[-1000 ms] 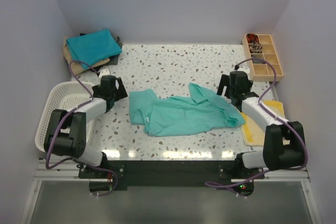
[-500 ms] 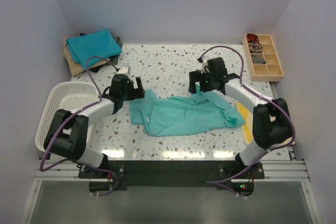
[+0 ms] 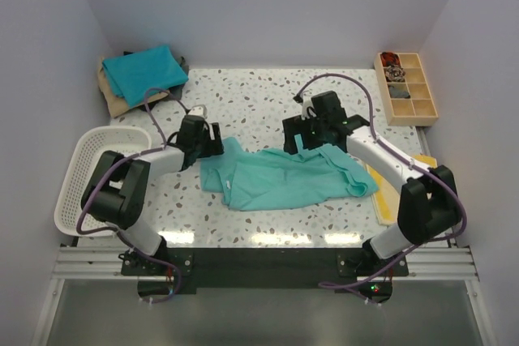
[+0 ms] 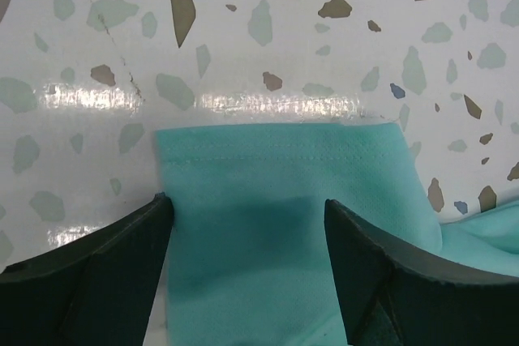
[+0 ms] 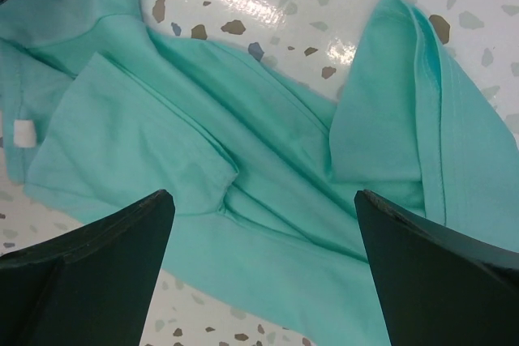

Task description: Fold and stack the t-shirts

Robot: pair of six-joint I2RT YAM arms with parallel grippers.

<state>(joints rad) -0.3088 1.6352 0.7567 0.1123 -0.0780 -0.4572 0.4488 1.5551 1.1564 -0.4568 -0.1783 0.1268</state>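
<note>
The sea-green t-shirt (image 3: 280,177) lies rumpled and unfolded in the middle of the worktop (image 3: 259,99). Its hemmed far-left corner sits between the left fingers (image 4: 89,281), which stand wide apart on either side of it. The right fingers (image 5: 438,265), also spread wide, hang over its far-right folds, gripping nothing.

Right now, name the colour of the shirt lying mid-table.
The t-shirt is light sea-green; right wrist view shows it best.

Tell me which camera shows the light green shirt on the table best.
The top view: the shirt lies whole there, rumpled on the table. The left wrist view catches only one hemmed corner of it; the right wrist view shows only a close patch of folds and a sleeve.
</note>
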